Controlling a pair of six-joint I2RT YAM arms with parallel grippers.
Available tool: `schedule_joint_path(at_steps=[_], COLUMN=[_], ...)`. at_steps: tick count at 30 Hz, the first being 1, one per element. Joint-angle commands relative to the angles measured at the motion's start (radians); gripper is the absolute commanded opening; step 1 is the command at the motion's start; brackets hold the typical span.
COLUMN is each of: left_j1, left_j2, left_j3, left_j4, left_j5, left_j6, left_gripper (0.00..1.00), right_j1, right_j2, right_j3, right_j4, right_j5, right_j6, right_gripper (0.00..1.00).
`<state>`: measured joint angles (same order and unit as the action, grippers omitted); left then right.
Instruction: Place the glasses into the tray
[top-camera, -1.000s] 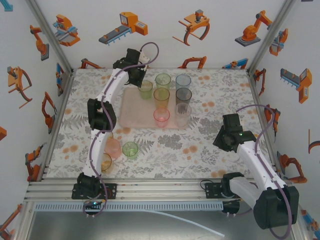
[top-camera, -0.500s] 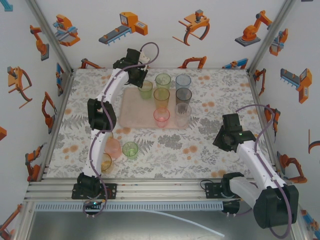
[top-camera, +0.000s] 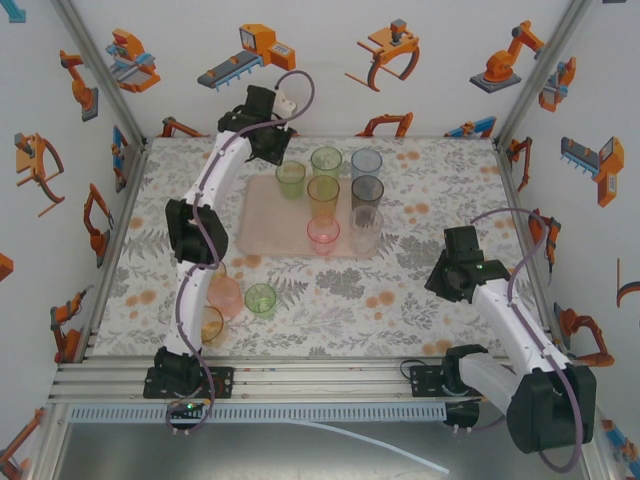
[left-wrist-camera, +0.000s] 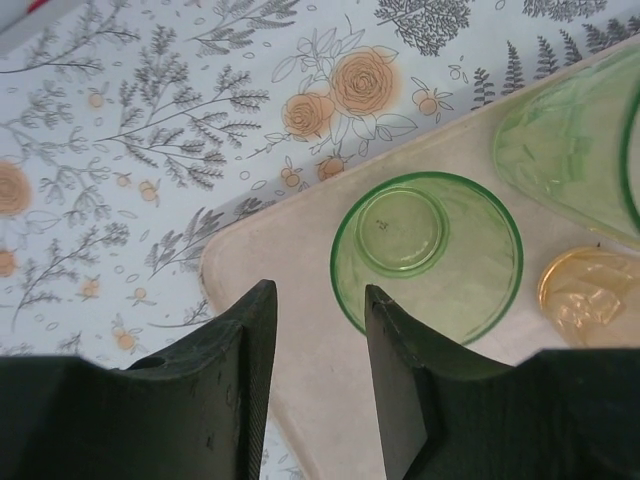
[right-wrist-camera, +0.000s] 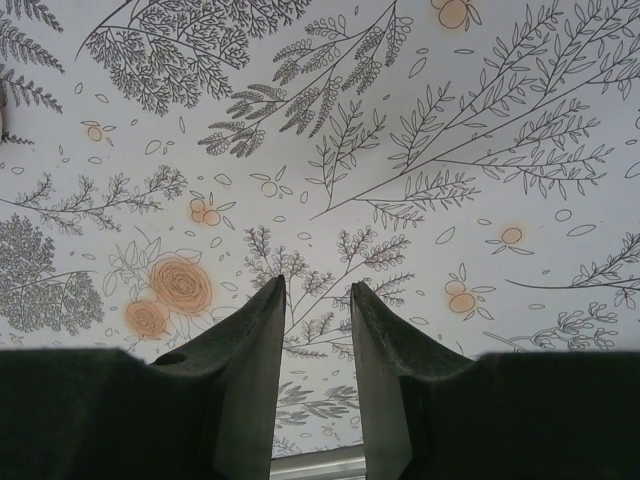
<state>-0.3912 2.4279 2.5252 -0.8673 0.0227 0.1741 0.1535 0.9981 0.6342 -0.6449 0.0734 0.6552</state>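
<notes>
The pale pink tray (top-camera: 268, 228) holds several glasses: green (top-camera: 291, 178), yellow-green (top-camera: 326, 160), pale blue (top-camera: 366, 161), orange (top-camera: 323, 194), grey (top-camera: 367, 189), pink (top-camera: 323, 235) and clear (top-camera: 365, 229). Four more stand on the tabletop by the left arm: pink (top-camera: 226, 295), green (top-camera: 261, 300) and two amber (top-camera: 211, 325). My left gripper (top-camera: 272, 148) hovers open over the tray's far left corner. In the left wrist view this gripper (left-wrist-camera: 320, 300) is empty, with the green glass (left-wrist-camera: 427, 250) just right of its fingers on the tray (left-wrist-camera: 290, 250). My right gripper (top-camera: 447, 280) (right-wrist-camera: 318, 290) is open and empty over the floral tabletop.
Floral tabletop (top-camera: 420, 300) lies bare between the tray and the right arm. White walls and aluminium posts (top-camera: 508, 190) close in the sides. The left arm's elbow (top-camera: 190, 230) stands beside the tray's left edge, above the four loose glasses.
My left gripper has drawn back and up from the green glass at the tray's far left, leaving it standing there. The right arm has barely moved.
</notes>
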Motion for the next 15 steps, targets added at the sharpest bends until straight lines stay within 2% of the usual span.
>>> schedule_joint_path(at_steps=[1, 8, 15], left_j1=[0.008, 0.009, 0.018], left_j2=[-0.104, -0.24, -0.455], left_j3=[0.017, -0.051, -0.275], left_j4=[-0.047, -0.142, -0.233], left_j5=[-0.016, 0.02, 0.051], left_j6=[0.017, 0.028, 0.064], left_gripper=[0.43, 0.47, 0.48], right_j1=[-0.006, -0.004, -0.005], right_j2=[0.005, -0.026, -0.048], right_j3=[0.004, 0.039, 0.003], right_j4=[0.017, -0.022, 0.001], right_j5=[0.005, 0.056, 0.068], right_j6=[0.004, -0.03, -0.043], right_gripper=[0.34, 0.34, 0.34])
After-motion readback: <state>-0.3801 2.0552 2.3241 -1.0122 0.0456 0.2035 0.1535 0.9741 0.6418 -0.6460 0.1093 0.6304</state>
